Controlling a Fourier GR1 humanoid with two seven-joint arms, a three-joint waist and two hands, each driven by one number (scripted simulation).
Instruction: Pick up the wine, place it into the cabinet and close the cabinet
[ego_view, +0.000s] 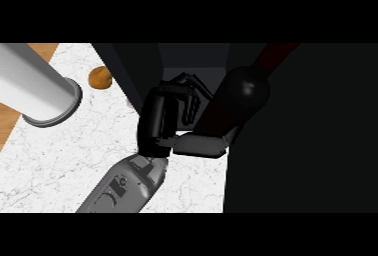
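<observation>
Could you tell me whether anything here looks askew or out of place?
The dark glass wine bottle leans steeply instead of standing upright, red neck pointing up-right into the dark open cabinet, beside the black hand. Nothing looks spilled or damaged.

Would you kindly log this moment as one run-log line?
left hand: shut on wine bottle | bottle: tilted, at dark cabinet opening | right hand: not in view | cabinet: not closed

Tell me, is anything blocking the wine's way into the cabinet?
Nothing visible is. The hand is curled round the wine, which is already at the dark cabinet opening. The grey cylinder and the brown object sit off to the side on the counter.
</observation>
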